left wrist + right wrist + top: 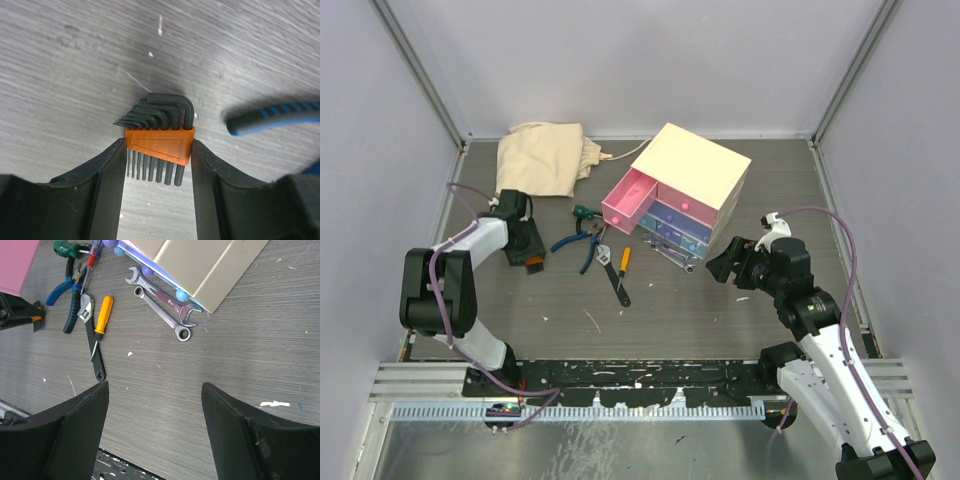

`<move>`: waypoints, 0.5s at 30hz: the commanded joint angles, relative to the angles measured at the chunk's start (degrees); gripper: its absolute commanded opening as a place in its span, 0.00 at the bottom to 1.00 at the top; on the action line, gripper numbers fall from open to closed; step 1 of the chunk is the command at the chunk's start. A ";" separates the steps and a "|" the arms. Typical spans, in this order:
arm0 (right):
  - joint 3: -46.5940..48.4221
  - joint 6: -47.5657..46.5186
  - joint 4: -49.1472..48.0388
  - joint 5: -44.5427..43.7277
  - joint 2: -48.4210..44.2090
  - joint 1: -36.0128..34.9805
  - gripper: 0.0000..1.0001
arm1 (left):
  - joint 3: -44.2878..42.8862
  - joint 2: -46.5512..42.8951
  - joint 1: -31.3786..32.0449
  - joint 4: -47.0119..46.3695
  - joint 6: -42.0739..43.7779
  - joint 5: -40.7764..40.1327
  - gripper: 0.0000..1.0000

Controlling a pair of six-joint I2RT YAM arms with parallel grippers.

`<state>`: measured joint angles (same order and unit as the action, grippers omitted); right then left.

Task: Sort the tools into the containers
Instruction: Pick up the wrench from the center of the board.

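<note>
Left arm (478,238) low, jaws down — clamping hex keys (162,115)

Open counter (250,350) ahead of the right tool (154,390), spanners (160,300) and chest (215,265) beyond. Hex keys (165,112) fill the left tool (159,150); pliers (270,117) close beside.

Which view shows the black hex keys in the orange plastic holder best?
The left wrist view: the black hex keys in the orange plastic holder sit centred, close and sharp. The top external view shows only an orange speck of it, the right wrist view another speck at the left edge.
</note>
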<state>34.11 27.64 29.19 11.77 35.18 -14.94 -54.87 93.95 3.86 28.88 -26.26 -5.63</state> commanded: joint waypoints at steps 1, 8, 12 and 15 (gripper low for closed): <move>1.16 0.64 -1.81 -0.55 -0.40 -0.09 0.79 | 0.33 -7.47 -0.17 0.45 -1.07 2.98 0.43; 1.11 1.16 -2.03 -1.17 -0.63 -0.12 0.79 | 0.43 -16.78 1.19 2.61 0.53 4.80 0.45; 1.09 1.60 -1.95 -1.37 -0.73 -0.12 0.79 | -0.93 -22.88 3.62 3.55 2.45 7.01 0.46; 1.14 1.90 -2.32 -1.15 -0.56 -0.12 0.79 | -3.33 -26.69 6.14 3.33 3.13 8.55 0.46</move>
<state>34.11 28.71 29.19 11.20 35.22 -14.94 -54.06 73.06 7.31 32.67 -25.17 -0.60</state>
